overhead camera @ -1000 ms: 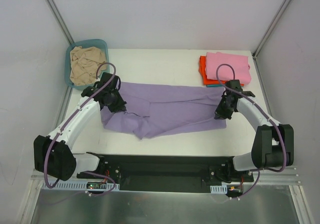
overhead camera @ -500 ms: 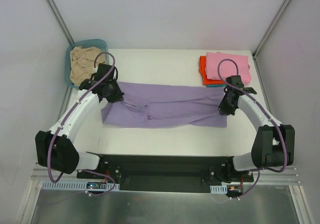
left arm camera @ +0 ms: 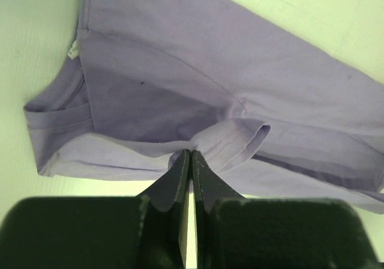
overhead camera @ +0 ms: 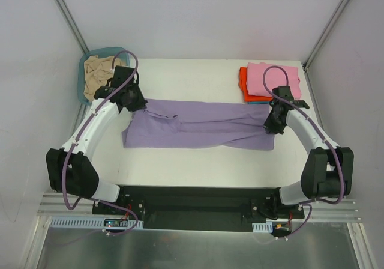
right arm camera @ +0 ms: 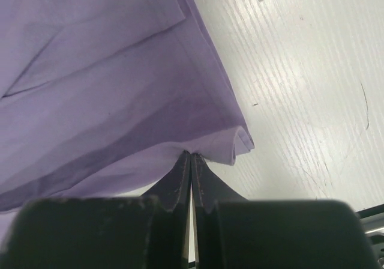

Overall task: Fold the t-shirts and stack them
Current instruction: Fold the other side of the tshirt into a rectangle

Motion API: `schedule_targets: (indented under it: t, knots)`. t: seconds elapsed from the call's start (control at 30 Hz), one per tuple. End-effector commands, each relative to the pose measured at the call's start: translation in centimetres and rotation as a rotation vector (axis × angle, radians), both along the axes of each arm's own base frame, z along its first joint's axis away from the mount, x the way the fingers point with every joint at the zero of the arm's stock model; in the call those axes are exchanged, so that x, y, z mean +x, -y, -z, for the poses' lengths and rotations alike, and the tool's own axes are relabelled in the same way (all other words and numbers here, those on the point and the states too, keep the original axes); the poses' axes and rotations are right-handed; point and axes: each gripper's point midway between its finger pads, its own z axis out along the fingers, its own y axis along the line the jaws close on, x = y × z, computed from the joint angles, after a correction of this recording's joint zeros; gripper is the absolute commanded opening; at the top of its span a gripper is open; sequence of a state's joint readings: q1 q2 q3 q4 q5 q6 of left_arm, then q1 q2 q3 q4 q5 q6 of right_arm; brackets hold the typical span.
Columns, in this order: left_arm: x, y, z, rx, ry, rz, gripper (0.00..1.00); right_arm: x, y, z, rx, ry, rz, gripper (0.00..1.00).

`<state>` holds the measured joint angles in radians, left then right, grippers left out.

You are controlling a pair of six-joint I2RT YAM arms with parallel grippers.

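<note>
The lavender-purple t-shirt [overhead camera: 198,125] lies spread across the middle of the white table [overhead camera: 192,80], folded lengthwise into a long band. My left gripper [overhead camera: 135,102] is shut on its far left edge; the left wrist view shows the cloth [left arm camera: 180,95] pinched at my gripper's tips [left arm camera: 191,154], with the collar to the left. My right gripper [overhead camera: 274,125] is shut on its right end; the right wrist view shows the cloth [right arm camera: 108,89] pinched at my gripper's tips [right arm camera: 191,156]. A folded stack with the pink shirt [overhead camera: 273,80] on the orange-red shirt [overhead camera: 243,83] sits at the back right. The beige shirt [overhead camera: 96,74] lies crumpled in the basin.
The teal plastic basin [overhead camera: 84,62] stands at the table's back left corner, just behind my left arm. A thin teal edge [overhead camera: 259,102] shows under the stack. Grey walls and metal frame posts enclose the table on three sides.
Both grippers have lifted the shirt a little higher and drawn it slightly away from me. The hanging bulge at the front has flattened.
</note>
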<state>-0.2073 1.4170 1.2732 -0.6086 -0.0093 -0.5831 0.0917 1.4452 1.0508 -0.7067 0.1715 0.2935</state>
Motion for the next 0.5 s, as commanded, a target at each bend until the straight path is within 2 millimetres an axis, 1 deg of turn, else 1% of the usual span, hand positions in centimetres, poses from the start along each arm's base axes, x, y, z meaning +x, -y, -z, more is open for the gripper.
schedule_targets:
  t: [0.0,0.03,0.07,0.13,0.17,0.2,0.23,0.27,0.33,0.37,0.43,0.47]
  knots:
    - [2.6,-0.6,-2.3,0.025,0.096,0.021,0.0,1.6,0.5,-1.3,-0.022,0.026,-0.002,0.01]
    - [2.9,-0.6,-2.4,0.031,0.103,0.032,0.0,1.8,0.4,-1.0,-0.021,0.015,-0.006,0.01]
    - [3.3,-0.6,-2.2,0.034,0.102,0.037,0.0,2.2,0.5,-1.2,-0.02,0.021,-0.003,0.01]
    - [4.1,-0.5,-2.7,0.041,0.127,0.056,0.0,2.4,0.3,-0.7,-0.015,0.003,-0.01,0.0]
    - [4.6,-0.4,-2.3,0.046,0.122,0.061,0.0,2.5,0.2,-0.5,-0.011,-0.004,-0.014,0.01]
    - [5.3,-0.4,-2.6,0.051,0.141,0.067,0.0,2.8,0.1,-0.5,-0.01,-0.004,-0.016,0.01]
    - [5.6,0.0,-2.6,0.047,0.147,0.103,0.0,2.9,0.1,-0.1,-0.013,-0.02,-0.02,0.01]
    - [6.2,0.1,-2.1,0.053,0.142,0.113,0.0,3.1,0.2,-0.1,-0.015,-0.023,-0.017,0.01]
    - [7.4,0.2,-2.2,0.067,0.164,0.142,0.0,3.6,0.0,0.2,-0.01,-0.03,-0.016,0.01]
    - [8.0,0.2,-1.3,0.072,0.15,0.146,0.0,3.7,-0.1,0.3,-0.006,-0.032,-0.016,0.01]
    - [9.1,0.3,-1.0,0.076,0.154,0.166,0.0,4.3,-0.2,0.4,-0.003,-0.035,-0.019,0.01]
    - [9.8,0.3,0.3,0.069,0.126,0.17,0.0,4.5,-0.1,0.6,-0.003,-0.04,-0.016,0.01]
